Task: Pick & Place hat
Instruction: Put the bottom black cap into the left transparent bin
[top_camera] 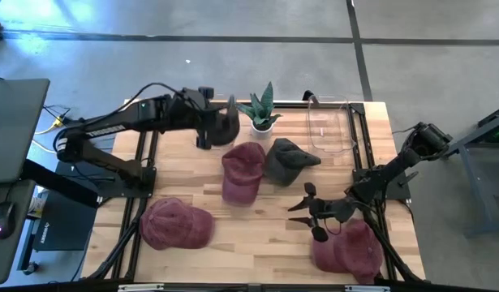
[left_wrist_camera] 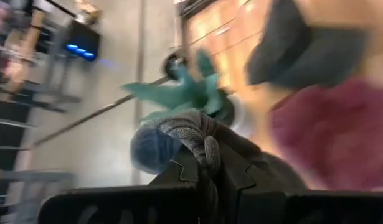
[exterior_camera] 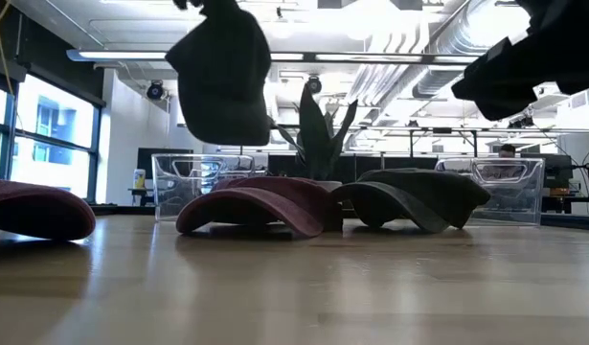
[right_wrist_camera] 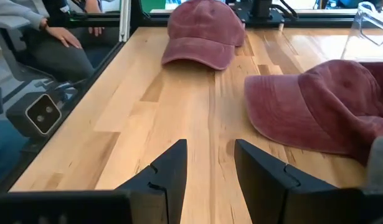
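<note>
My left gripper (top_camera: pixel 210 123) is up over the table's far side, shut on a dark hat (top_camera: pixel 226 122) that hangs in the air (exterior_camera: pixel 222 81) next to the potted plant (top_camera: pixel 261 109). On the table lie a maroon hat (top_camera: pixel 243 169), a dark grey hat (top_camera: pixel 288 159), a second maroon hat (top_camera: pixel 176 223) near the left front and a third (top_camera: pixel 350 247) near the right front. My right gripper (top_camera: pixel 302 205) is open above bare wood (right_wrist_camera: pixel 210 168), just left of that third hat. My left gripper pinches a bunched fold of the dark hat's cloth (left_wrist_camera: pixel 200 140) between its two shut fingers. The hat is lifted clear of the table and hangs below the fingers (exterior_camera: pixel 222 81). Which part of the hat the fold belongs to is too blurred to tell.
A clear plastic bin (top_camera: pixel 330 126) stands at the far right of the table, behind the dark grey hat. The plant (exterior_camera: pixel 318 125) is right beside the hanging hat. A person sits beyond the table's front edge. Bare wood lies in the middle front (top_camera: pixel 257 235).
</note>
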`<control>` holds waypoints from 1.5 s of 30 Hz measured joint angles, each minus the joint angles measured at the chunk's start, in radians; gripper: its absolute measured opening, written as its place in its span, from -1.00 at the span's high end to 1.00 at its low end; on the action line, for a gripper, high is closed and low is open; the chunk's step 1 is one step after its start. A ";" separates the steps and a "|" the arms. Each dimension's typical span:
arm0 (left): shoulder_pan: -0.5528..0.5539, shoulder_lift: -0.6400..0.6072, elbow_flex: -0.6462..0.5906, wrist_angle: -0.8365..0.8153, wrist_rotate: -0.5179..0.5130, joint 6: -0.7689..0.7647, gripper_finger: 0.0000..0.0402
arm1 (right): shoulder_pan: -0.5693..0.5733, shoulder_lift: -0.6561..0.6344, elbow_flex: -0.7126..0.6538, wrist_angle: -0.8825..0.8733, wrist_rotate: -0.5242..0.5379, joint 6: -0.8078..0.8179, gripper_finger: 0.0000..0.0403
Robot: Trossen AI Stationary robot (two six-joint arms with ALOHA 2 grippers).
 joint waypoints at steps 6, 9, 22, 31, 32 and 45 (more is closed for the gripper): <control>0.094 0.036 -0.001 -0.007 -0.053 0.234 0.97 | -0.003 0.000 0.000 0.000 -0.003 0.002 0.36; 0.136 0.054 0.001 -0.025 -0.071 0.294 0.97 | -0.003 0.000 -0.007 0.001 -0.004 0.003 0.36; 0.312 0.237 0.001 -0.024 -0.004 0.300 0.97 | -0.003 0.000 -0.033 0.027 0.014 0.032 0.36; 0.425 0.270 0.001 -0.032 -0.013 0.217 0.99 | -0.003 0.000 -0.033 0.020 0.011 0.051 0.36; 0.435 0.270 0.001 -0.032 0.001 0.203 0.99 | -0.003 0.000 -0.033 0.020 0.011 0.052 0.36; 0.488 0.270 -0.086 0.077 0.106 0.076 0.90 | -0.003 0.000 -0.033 0.020 0.004 0.054 0.36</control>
